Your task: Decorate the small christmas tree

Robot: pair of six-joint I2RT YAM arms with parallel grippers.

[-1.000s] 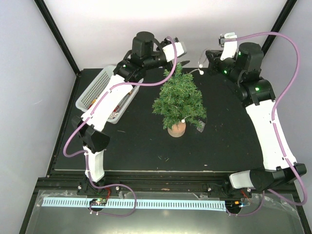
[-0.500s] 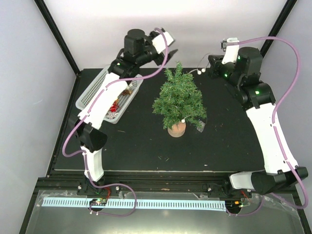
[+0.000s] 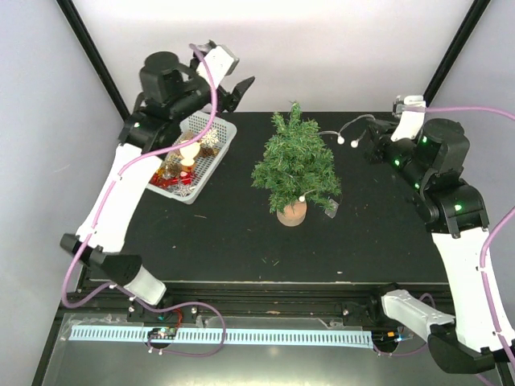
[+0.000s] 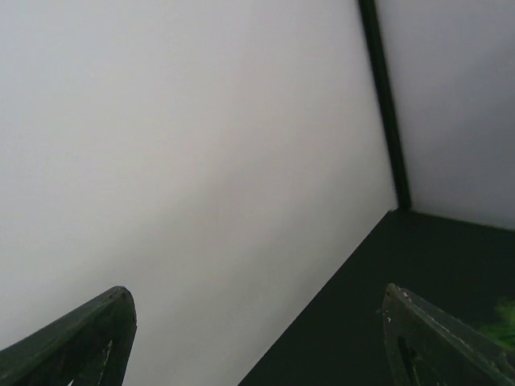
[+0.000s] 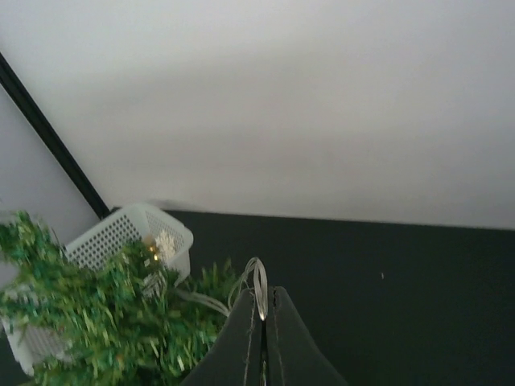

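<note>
**A:** From above, where do we see the tree?
**B:** The tree [image 3: 295, 165] stands upright mid-table, bushy dark green on a round wooden foot. Our left claw [image 3: 236, 88] hangs well apart, up-left by the basket [image 3: 228, 130], fingers spread and empty. Our right claw [image 3: 366, 129], just right of the treetop, is pinched on a beaded string [image 3: 341, 139] running into the branches.
**A:** The left wrist?
**B:** We see spread fingers [image 4: 88, 334] against the wall.
**A:** The right wrist?
**B:** Fingers [image 5: 294, 346] together on the string [image 5: 259, 281]; the tree [image 5: 96, 322] lies lower left.
</note>
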